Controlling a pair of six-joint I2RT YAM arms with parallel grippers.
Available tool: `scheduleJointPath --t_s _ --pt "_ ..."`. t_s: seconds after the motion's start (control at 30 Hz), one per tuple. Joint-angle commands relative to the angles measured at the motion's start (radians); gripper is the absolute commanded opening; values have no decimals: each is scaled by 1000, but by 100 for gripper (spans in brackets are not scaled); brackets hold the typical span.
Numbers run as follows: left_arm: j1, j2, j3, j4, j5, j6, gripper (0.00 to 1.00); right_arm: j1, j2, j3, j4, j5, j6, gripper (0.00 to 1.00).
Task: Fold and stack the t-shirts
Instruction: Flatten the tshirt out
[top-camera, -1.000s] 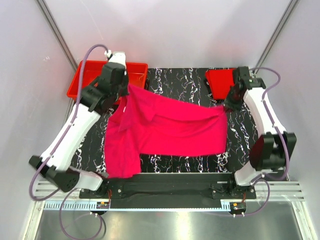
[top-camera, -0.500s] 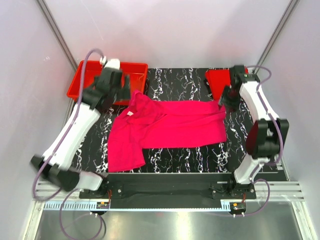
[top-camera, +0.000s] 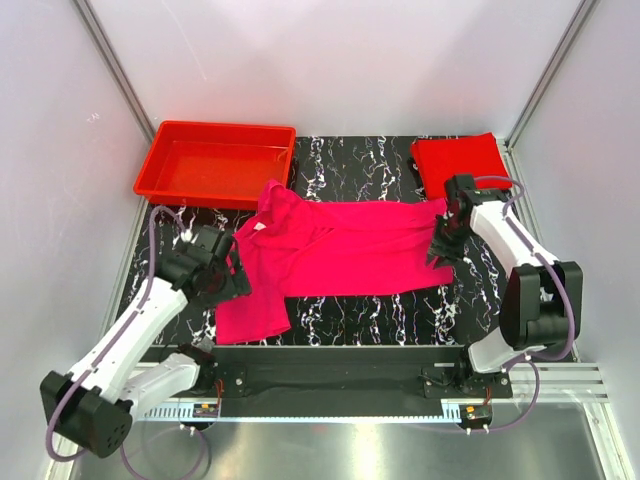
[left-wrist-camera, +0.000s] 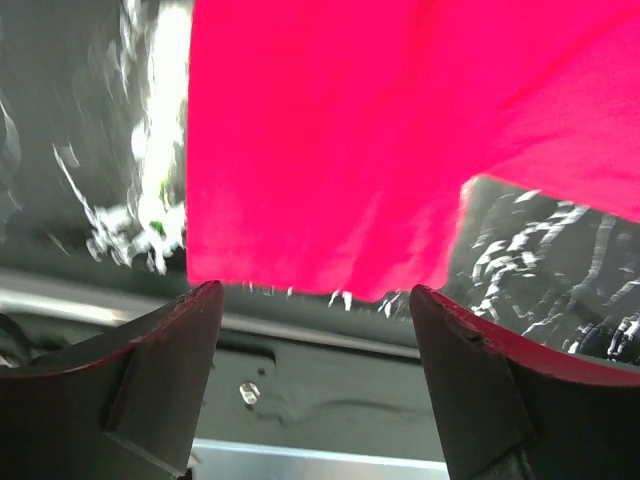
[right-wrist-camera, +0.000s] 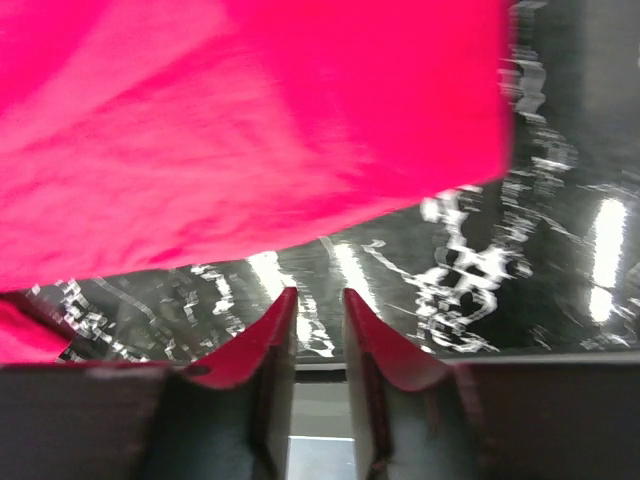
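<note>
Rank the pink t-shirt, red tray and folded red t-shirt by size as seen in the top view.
1. pink t-shirt, spread out, largest
2. red tray
3. red t-shirt, folded, smallest

The left arm and right arm look alike: white tubular links joined by black, blocky joint housings. A thin lilac cable loops along each from base to wrist. Their black bases are bolted to a black rail at 6 o'clock. The fingers are dark, glossy wedges with a red tinge along the edges.
</note>
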Motion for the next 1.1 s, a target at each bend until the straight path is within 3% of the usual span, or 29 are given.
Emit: scheduleJointPath --t_s 0.0,0.2,0.43,0.67,0.83,1.07 --pt "37 24 -71 14 104 -143 81 30 25 -16 71 -67 5 34" --pt "53 53 -97 218 161 -103 71 74 91 -7 114 -87 11 34" --pt "74 319 -61 360 158 -123 78 201 223 41 164 -75 1 34" --pt "169 450 -61 388 129 -143 81 284 355 165 166 -30 11 35" --pt "304 488 -85 408 161 -92 83 379 536 352 175 -70 28 35" --pt "321 479 -27 373 127 6 84 476 780 827 28 -122 19 40"
